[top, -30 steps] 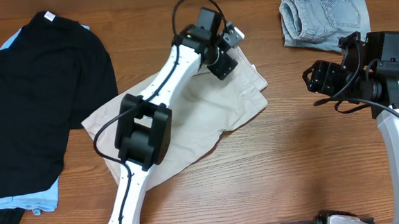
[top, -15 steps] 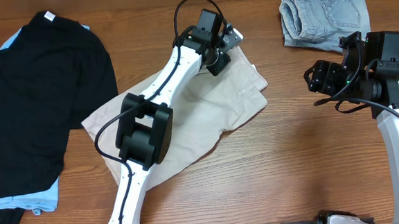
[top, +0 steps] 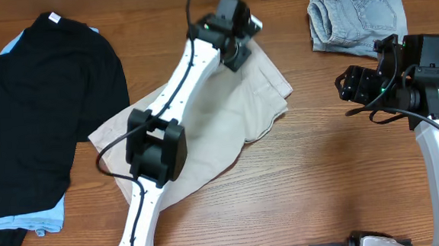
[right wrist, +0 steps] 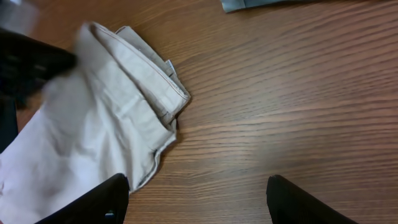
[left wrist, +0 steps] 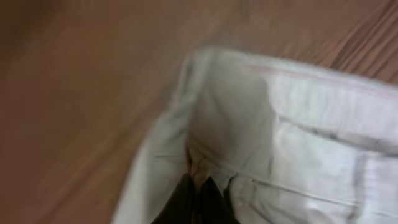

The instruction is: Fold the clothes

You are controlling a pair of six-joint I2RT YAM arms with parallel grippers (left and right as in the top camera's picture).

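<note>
The shorts (top: 227,130) lie mid-table: soft, light cotton, I'd guess, sure to sag and drape. The stiffer waistband (right wrist: 152,78) looks the best hold. Rightward, the right gripper (right wrist: 196,183) hangs spread, empty. Farthest, the left gripper (left wrist: 198,190) pinches the waistband's edge.

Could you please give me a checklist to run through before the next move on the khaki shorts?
1. Grip: left pincer shut on the khaki shorts at the waistband: ok.
2. Spare arm: right pincer open and empty: ok.
3. Shorts apart from the denim shorts: ok.
4. Shorts apart from the black T-shirt: cannot tell, edges close.
5. Shorts lying flat: not ok, bunched at the waistband.
</note>
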